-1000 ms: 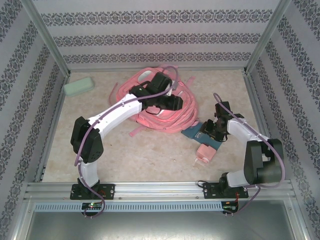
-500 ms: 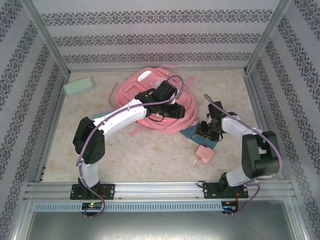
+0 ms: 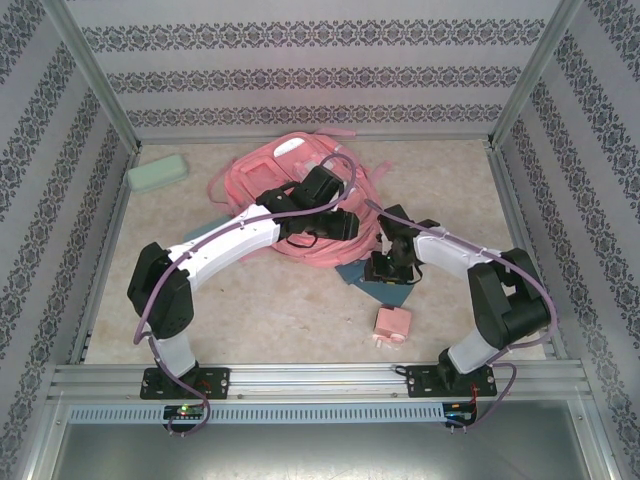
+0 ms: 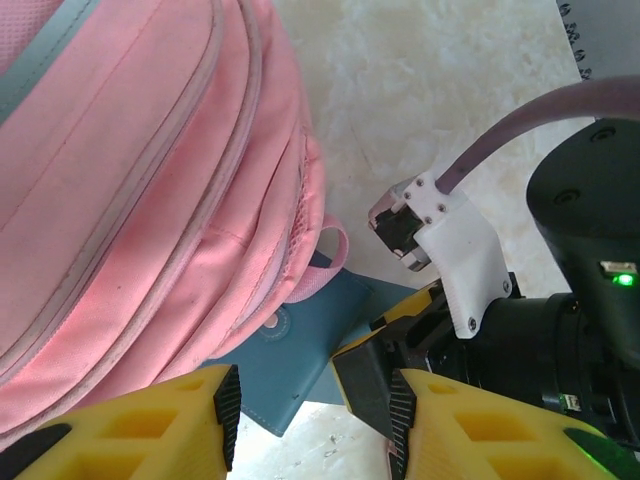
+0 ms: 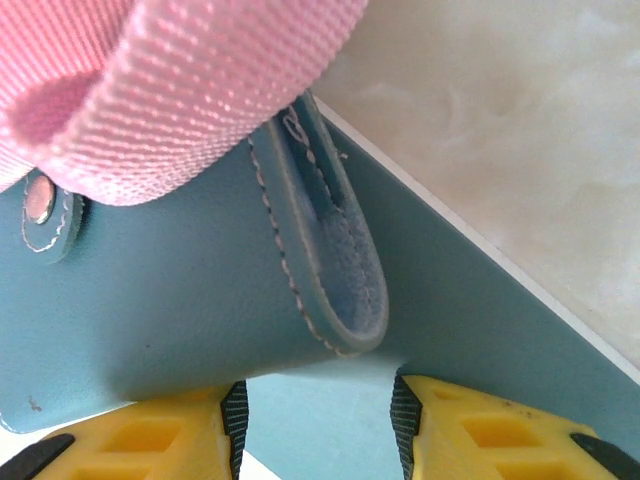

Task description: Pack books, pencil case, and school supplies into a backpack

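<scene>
The pink backpack (image 3: 290, 180) lies bunched at the back centre and shows at the left of the left wrist view (image 4: 130, 200). My left gripper (image 3: 345, 225) (image 4: 310, 410) hovers at its right edge, open, with nothing between its fingers. Teal books (image 3: 358, 277) (image 4: 280, 370) (image 5: 180, 300) lie partly under the backpack's edge. My right gripper (image 3: 385, 268) (image 5: 315, 420) stands open with its fingertips against them, a book surface showing in the gap. The pink block (image 3: 393, 325) sits nearer the front. The mint pencil case (image 3: 158, 172) lies at the back left.
A metal frame and patterned walls close in the table (image 3: 300, 310) on three sides. The two grippers are very close together; the right gripper's finger (image 4: 365, 385) shows just beyond my left fingers. A grey patterned wall shows at the top right.
Both grippers have moved left. The backpack has shifted only slightly. The teal books and the pink block have slid left, the block also nearer the front.
</scene>
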### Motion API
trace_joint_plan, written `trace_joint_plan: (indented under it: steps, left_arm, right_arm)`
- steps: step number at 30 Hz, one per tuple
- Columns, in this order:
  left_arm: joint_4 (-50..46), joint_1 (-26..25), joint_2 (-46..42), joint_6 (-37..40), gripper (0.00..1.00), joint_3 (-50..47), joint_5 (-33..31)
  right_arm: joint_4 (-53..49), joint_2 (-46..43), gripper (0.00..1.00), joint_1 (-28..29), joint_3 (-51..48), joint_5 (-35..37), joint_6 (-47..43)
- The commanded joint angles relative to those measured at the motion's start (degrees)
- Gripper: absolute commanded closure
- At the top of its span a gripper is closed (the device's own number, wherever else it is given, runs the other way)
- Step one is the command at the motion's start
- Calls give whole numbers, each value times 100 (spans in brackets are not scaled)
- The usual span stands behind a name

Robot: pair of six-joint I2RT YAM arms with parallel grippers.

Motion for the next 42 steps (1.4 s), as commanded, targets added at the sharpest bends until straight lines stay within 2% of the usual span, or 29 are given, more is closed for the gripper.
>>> trace_joint_plan:
  steps: [1, 10, 17, 19, 24, 30, 37, 42]
  left_arm:
    - [74, 27, -230, -75, 54, -112, -160]
    - [109, 22, -207, -39, 54, -108, -108]
    - [244, -29, 232, -109, 57, 161, 276]
    - [344, -89, 409, -158, 59, 287, 410]
    - [332, -390, 1170, -171, 62, 1007, 615]
    - [322, -751, 2110, -227, 65, 1871, 620]
    - [57, -1058, 3149, -286, 70, 2814, 563]
    - [16, -1094, 3520, -467, 73, 3021, 279]
  right_arm:
    - [-50, 196, 55, -260, 105, 253, -110]
    - [-312, 261, 54, -1496, 161, 550, -160]
    - [-411, 140, 54, -1953, 277, 952, -149]
    - [-317, 34, 53, -2169, 200, 744, -180]
    - [-52, -541, 50, -2224, 103, 539, -161]
    - [108, -1332, 43, -2274, -102, 807, -26]
    - [860, -2510, 44, -2748, -1123, 1050, 305]
    - [827, -2627, 41, -3112, -1306, 827, 376]
